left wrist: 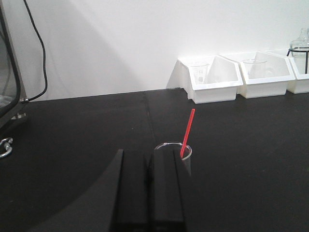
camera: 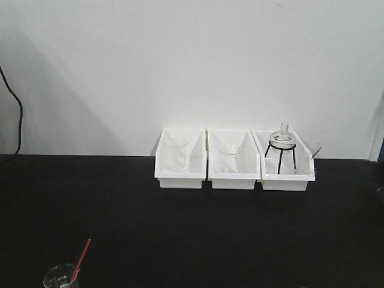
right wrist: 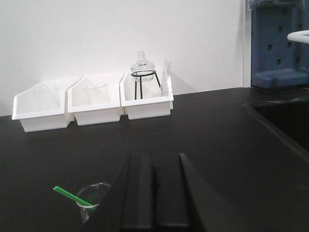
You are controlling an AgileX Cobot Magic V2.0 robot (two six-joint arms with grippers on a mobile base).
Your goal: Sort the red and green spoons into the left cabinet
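The red spoon (camera: 81, 259) stands handle-up in a small glass beaker (camera: 60, 277) at the near left of the black table. In the left wrist view the red spoon (left wrist: 187, 130) leans in that beaker (left wrist: 187, 162), which sits just beyond the right finger of my left gripper (left wrist: 149, 153). That gripper is shut with nothing in it. The green spoon (right wrist: 72, 196) leans leftward out of another glass beaker (right wrist: 94, 195), low and left of my right gripper (right wrist: 154, 157), which is also shut and empty. The left cabinet is at the left edge of the left wrist view.
Three white bins (camera: 234, 175) with glassware stand in a row against the back wall. A black cable (left wrist: 41, 58) hangs at the far left beside a dark-framed panel (left wrist: 7, 72). A blue pegboard rack (right wrist: 275, 43) and a sunken recess (right wrist: 285, 116) lie to the right.
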